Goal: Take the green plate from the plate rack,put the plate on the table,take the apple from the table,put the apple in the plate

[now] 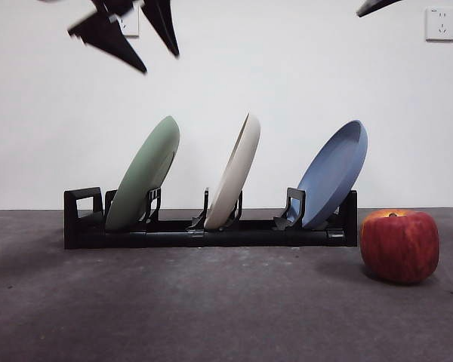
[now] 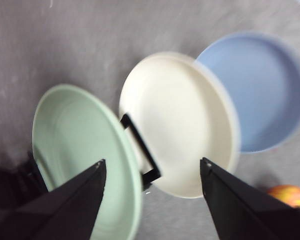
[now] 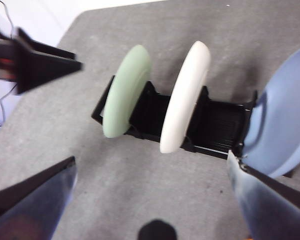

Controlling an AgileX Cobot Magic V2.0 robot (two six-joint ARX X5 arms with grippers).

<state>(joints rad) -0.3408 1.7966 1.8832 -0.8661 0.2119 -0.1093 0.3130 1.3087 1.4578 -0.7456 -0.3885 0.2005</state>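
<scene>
Above the plate rack [image 1: 211,230], high over its looped end, I have the left pincer [image 1: 136,38] hanging with its jaws partly open and nothing between them. I judge this to be the first step, the reach for the green plate [image 1: 143,175], with no contact made yet. In the left wrist view the pincer [image 2: 151,167] looks down at a slant on all three plates, and the green plate's [image 2: 82,160] rim lies just by one jaw. The right pincer [image 3: 152,165] waits well off to the side, spread and also empty — only a dark tip shows at a top corner of the front view.

The green plate stands in the slot nearest the rack's loop, leaning toward the cream-white plate [image 1: 236,172] beside it; the blue plate [image 1: 334,172] sits in the far slot. It is matte pale mint, wide and shallow, its upper rim free and well clear of its neighbour. The apple [image 1: 399,246] rests on the tabletop [image 1: 174,302] just past the rack's other end — red, blocky, with a yellow-orange patch at the stem.

Next, I think, I must lower the left pincer so the jaws straddle that upper rim, close, then lift straight up out of the slot without knocking the cream-white plate.
</scene>
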